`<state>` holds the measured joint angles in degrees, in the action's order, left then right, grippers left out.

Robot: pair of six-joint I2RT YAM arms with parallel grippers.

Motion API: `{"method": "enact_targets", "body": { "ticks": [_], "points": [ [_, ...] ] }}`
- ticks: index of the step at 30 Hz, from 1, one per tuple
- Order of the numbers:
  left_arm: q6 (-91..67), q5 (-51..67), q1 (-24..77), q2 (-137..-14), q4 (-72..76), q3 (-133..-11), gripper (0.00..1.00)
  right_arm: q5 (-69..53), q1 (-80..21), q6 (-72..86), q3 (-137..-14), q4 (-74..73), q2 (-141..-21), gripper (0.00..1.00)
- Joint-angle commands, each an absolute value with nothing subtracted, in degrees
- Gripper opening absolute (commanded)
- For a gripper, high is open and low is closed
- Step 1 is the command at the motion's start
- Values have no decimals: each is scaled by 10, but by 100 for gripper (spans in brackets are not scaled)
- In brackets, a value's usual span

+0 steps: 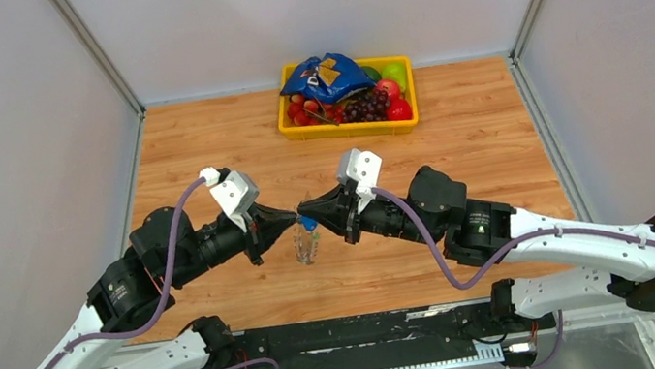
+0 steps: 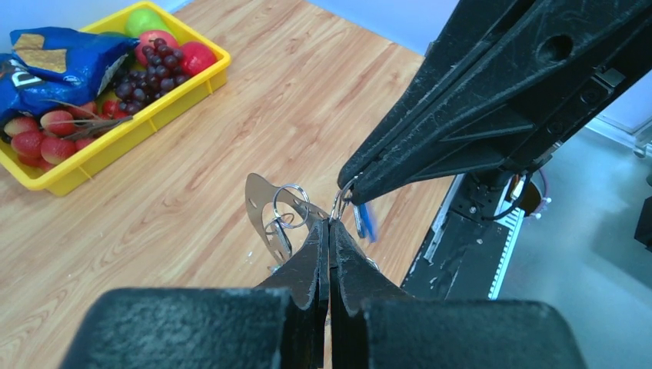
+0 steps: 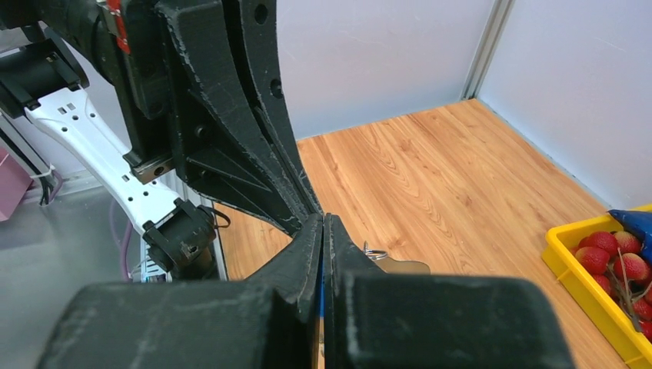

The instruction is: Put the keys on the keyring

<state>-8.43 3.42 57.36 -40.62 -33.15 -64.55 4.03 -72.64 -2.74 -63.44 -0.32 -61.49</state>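
The left gripper (image 1: 294, 217) comes in from centre left with its jaws pressed together, its tip at the keyring (image 2: 291, 202), which carries a flat silver tag (image 2: 260, 206); which piece it pinches I cannot tell. Just right of it the keys (image 1: 308, 243), one with a blue head, hang below the two tips. The right gripper (image 1: 301, 211), jaws also together, nips a small ring (image 2: 339, 204) tip to tip with the left

Blurred blue key (image 2: 366, 221); keyring (image 2: 261, 204) partly hidden
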Motion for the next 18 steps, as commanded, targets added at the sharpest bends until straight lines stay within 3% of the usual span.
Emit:
{"method": "enact_targets", "body": {
  "ticks": [1, 18],
  "points": [
    [-82, 20, 574, -396, -307, -670, 0, 30, -736, -35, -655, 18, -609, 0],
    [-85, 24, 574, -385, -307, -667, 0, 53, -747, -31, -660, 32, -628, 0]
  ]
}}
